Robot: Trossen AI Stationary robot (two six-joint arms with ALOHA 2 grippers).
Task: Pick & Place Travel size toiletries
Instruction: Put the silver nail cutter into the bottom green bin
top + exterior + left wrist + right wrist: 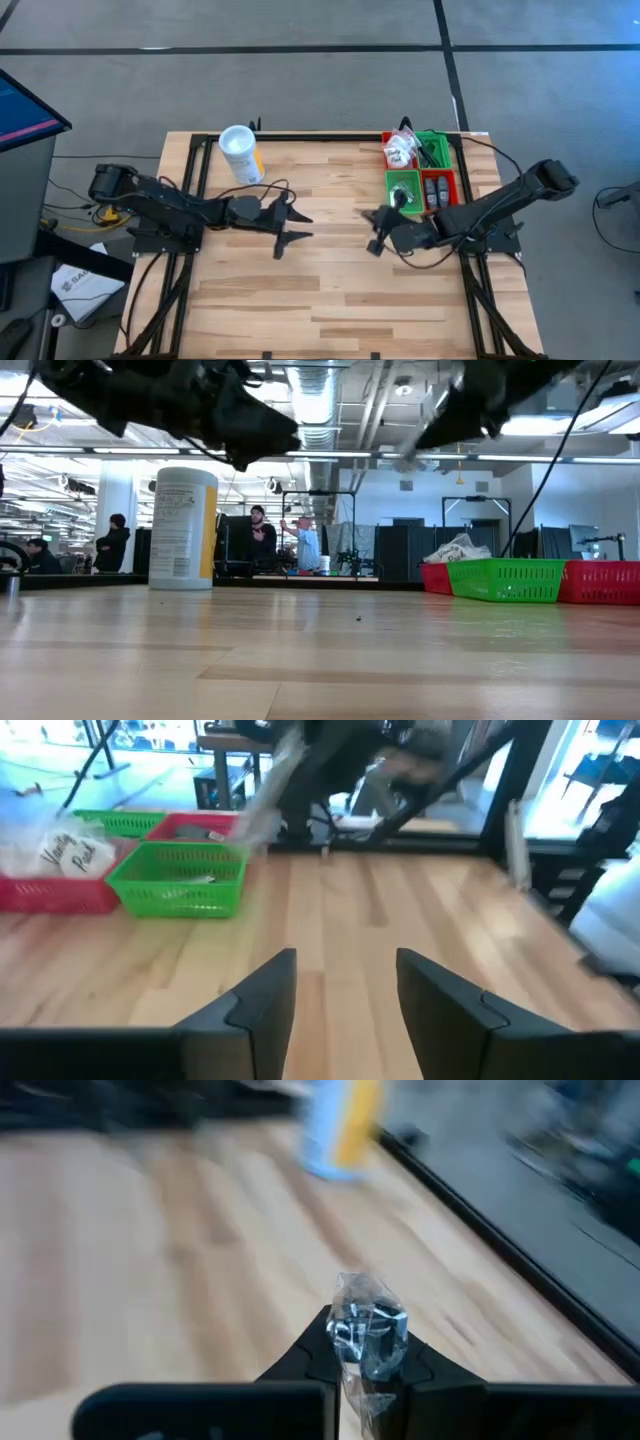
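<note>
My right gripper point(368, 1358) is shut on a small clear-wrapped packet point(368, 1330), one of the travel size toiletries. It hangs over the middle of the table point(374, 228), just off the bins. More toiletries lie in the bins at the far right: white packets in a red bin point(398, 150) and dark little tubes in another red bin point(438, 190). My left gripper point(298, 227) stands open over the table's middle left, with nothing between its fingers point(262, 1005). My right gripper pinches the packet's crinkled wrap point(364, 1380) between its two fingers. The rest of the packet sticks out past the fingertips. The fingers point toward the table's left edge, slanting a little down. The packet is lifted clear of the table.
Two green bins point(433, 148) point(403, 186) stand with the red ones at the far right corner. A white canister with a yellow label point(240, 153) stands at the far left. Bare wood point(330, 290) lies between and in front of the arms. People show in the room behind point(262, 540).
</note>
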